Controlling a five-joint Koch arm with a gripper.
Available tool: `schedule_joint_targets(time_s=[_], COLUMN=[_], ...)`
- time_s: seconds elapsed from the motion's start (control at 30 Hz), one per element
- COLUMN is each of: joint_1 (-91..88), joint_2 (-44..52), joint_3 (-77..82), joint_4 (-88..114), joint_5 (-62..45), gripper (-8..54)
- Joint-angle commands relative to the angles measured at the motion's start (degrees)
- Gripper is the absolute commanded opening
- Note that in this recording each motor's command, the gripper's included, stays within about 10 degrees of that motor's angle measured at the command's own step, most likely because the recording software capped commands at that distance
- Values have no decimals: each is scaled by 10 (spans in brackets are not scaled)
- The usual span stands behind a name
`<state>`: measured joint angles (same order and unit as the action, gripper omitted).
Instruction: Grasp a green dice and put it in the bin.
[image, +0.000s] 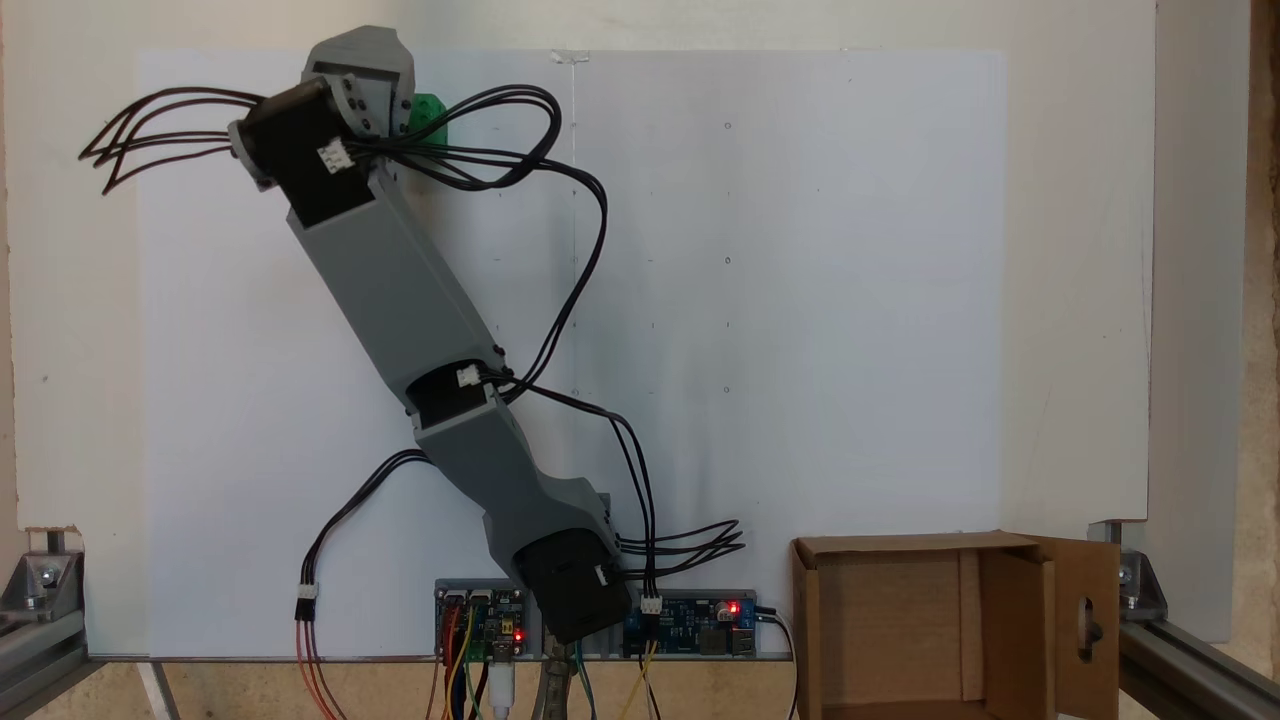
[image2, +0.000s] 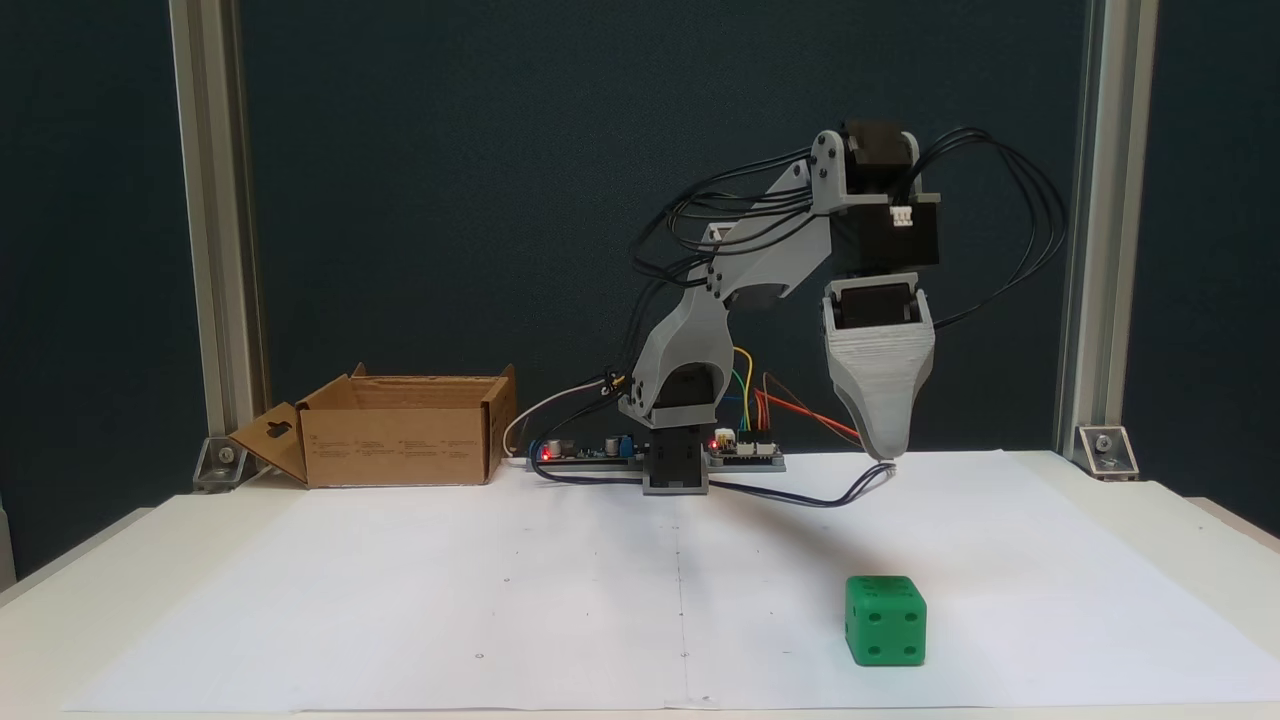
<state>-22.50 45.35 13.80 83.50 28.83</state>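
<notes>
The green dice (image2: 885, 620) rests on the white paper near the front right of the table. From above, the green dice (image: 430, 118) peeks out to the right of the grey wrist housing (image: 360, 65), which hides part of it. My gripper (image2: 886, 456) points straight down, well above the dice and apart from it. Its jaws line up one behind the other, so their state is unclear. The bin (image2: 400, 445), a brown cardboard box with open flaps, stands at the back left; in the top-down fixed view the bin (image: 900, 545) is at lower right.
Circuit boards (image2: 745, 455) with red lights sit beside the arm's base, and loose cables (image2: 800, 495) trail onto the paper. Aluminium frame posts (image2: 215, 250) stand at both back corners. White paper (image: 800, 300) covers the table between dice and bin.
</notes>
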Motion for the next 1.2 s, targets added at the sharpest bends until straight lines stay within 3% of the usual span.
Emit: schedule_joint_targets(time_s=[0.0,1.17], joint_1=[1,1], joint_2=[3,-76], joint_3=[-39,-39], joint_4=[73,38], joint_5=[47,60], gripper=[425,424])
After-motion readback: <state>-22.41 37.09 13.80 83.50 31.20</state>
